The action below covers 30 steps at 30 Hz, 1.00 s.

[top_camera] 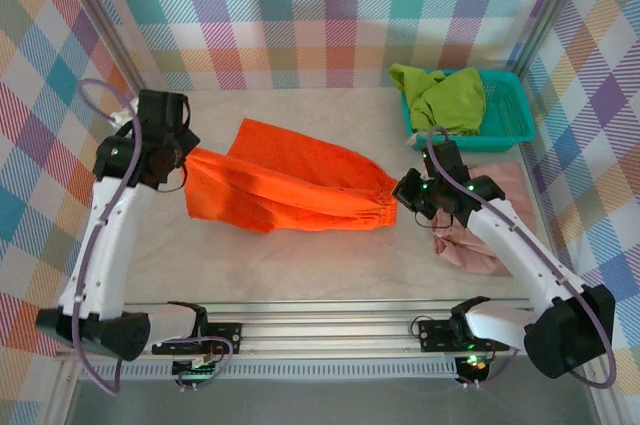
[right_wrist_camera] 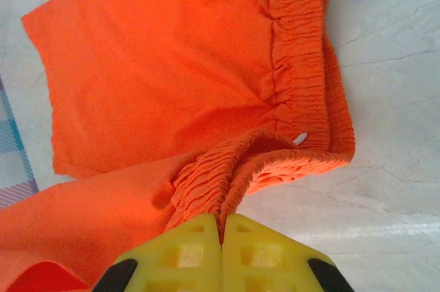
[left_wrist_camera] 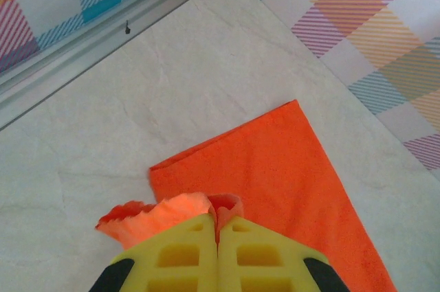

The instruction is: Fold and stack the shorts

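State of left hand [left_wrist_camera: 218, 222]: clamped flat on a bunched edge of the orange shorts [left_wrist_camera: 275, 168], with no gap between the yellow fingers [left_wrist_camera: 179, 257]. Located in the top view at 9 o'clock of the bench [top_camera: 330, 265], on the leg-hem end of the garment.

State of right hand [right_wrist_camera: 221, 222]: clamped flat on the gathered waistband [right_wrist_camera: 302, 65], with a ridge of elastic pinched between the fingers. Located in the top view at 3 o'clock of the garment.

Position of orange shorts: spread across the middle of the bench between the two hands. Rear layer lying toward 12 o'clock, front layer drawn along the line from hand to hand. Cannot tell whether the front layer is clear of the surface.

Position of pink shorts [top_camera: 480, 245]: crumpled on the bench at 4 o'clock, just beside and partly under the right arm.

Position of green shorts [top_camera: 440, 95]: heaped in the teal basket [top_camera: 515, 120] at 2 o'clock, with one corner over the rim.

Progress, as judged: early.
- Done: orange shorts gripped at both ends, lengthwise fold apparently under way.
- Not yet done: flatten and finish the orange fold.
- Not yet done: smooth and fold the pink pair.
- Not yet done: lift the green pair out of the basket and fold.
- Not yet done: stack all three. No stack present.
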Tool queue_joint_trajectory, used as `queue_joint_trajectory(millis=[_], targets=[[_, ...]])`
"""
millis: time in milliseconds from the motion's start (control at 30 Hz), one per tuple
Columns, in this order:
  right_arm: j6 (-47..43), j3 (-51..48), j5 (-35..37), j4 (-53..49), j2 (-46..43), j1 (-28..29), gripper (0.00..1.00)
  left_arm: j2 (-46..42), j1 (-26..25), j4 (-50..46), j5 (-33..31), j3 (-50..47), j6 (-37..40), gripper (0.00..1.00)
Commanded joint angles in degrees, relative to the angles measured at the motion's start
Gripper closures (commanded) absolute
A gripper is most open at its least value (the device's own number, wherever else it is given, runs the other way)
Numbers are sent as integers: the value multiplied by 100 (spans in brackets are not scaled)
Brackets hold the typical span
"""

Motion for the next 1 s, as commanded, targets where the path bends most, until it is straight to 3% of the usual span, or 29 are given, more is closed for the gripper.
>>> queue_joint_trajectory(millis=[0, 433, 667, 733, 800, 867, 967], targets=[[176, 173, 253, 241, 212, -33, 100, 334, 66, 542, -185, 49, 126, 100], [403, 323, 300, 757, 1158, -355, 100, 2321, 79, 1018, -247, 798, 20, 100], [637, 572, 209, 1043, 1945, -637, 96, 3768, 140, 1107, 10, 1819, -52, 100], [769, 660, 124, 1157, 2182, -807, 89, 4217, 191, 1145, 123, 2201, -64, 100], [958, 788, -12, 1326, 2429, -1033, 74, 4721, 276, 1189, 408, 2684, -91, 96], [1055, 969, -255, 1495, 2658, -1278, 51, 5154, 371, 1260, 891, 3244, -29, 82], [1091, 1268, -607, 1556, 2724, -1536, 33, 5402, 466, 1212, 1428, 4014, 242, 63]])
